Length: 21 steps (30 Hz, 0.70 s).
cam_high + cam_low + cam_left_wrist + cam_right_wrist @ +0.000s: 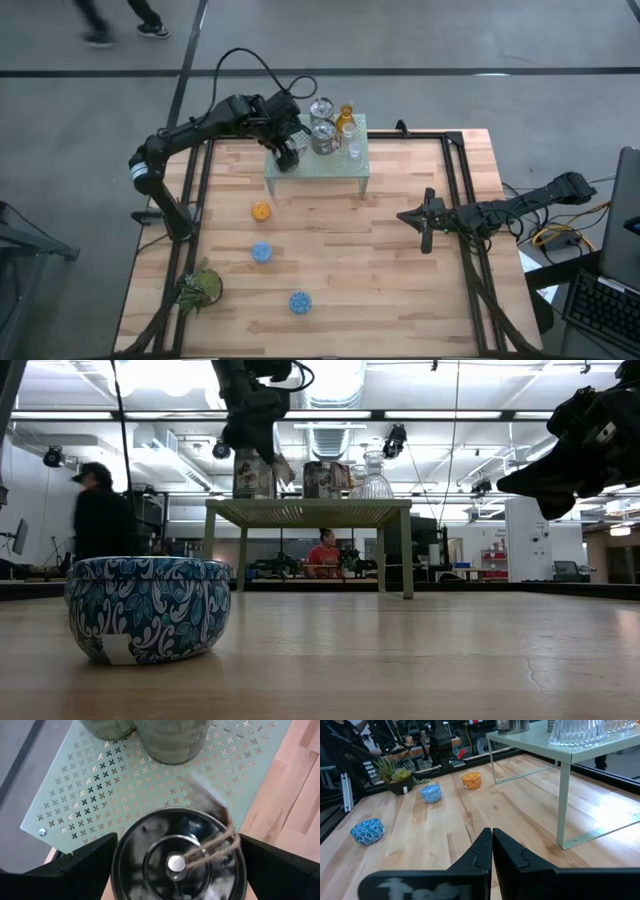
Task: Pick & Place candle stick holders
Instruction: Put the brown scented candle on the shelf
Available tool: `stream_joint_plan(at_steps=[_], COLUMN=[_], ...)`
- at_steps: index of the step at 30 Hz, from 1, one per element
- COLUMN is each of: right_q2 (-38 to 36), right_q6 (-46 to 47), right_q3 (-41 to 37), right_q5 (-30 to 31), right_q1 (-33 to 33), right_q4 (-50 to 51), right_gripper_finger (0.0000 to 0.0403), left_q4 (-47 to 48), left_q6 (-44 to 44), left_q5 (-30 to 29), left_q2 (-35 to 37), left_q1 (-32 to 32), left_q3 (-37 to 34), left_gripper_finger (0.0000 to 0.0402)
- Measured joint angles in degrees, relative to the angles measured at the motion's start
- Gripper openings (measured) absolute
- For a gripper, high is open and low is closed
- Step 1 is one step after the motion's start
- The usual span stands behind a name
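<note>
Directly beneath the left gripper point(175, 865), whose fingers stand wide apart on either side of it and clasp nothing, a silvery holder point(177, 855) sits upright on the mesh stand point(345, 165), upper centre of the overhead view, while the right gripper point(428, 222), shut and empty, waits at mid-right.

Open lab hall — ceiling lights point(415, 414), workstations point(560, 570)

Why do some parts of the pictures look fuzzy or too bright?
In the low view, the ceiling lights glare white and the person walking behind the table is smeared. In the left wrist view, the round silvery metal candle holder sits very close, and a grey smudge blurs above its twine. In the right wrist view, the near dark gripper is soft.
</note>
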<state>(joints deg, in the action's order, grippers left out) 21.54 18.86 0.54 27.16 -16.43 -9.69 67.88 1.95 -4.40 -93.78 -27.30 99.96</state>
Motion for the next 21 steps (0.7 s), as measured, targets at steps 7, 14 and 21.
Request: stream_joint_plan(at_steps=[7,14,21], right_q2=[0.0,0.0,0.0], right_q6=[0.0,0.0,0.0], right_q3=[0.0,0.0,0.0], right_q5=[0.0,0.0,0.0], right_q1=[0.0,0.0,0.0], right_q4=[0.0,0.0,0.0], right_gripper_finger=[0.0008,0.0008,0.0008], left_q4=[-0.6,0.5,1.4], left_q6=[1.4,2.8,4.3], left_q5=[-0.4,-13.2,-12.8], left_q2=[0.0,0.5,3.3], left_q1=[0.0,0.5,1.5], left_q3=[0.0,2.7,8.4], left_gripper_finger=[0.0399,0.0399,0.0399])
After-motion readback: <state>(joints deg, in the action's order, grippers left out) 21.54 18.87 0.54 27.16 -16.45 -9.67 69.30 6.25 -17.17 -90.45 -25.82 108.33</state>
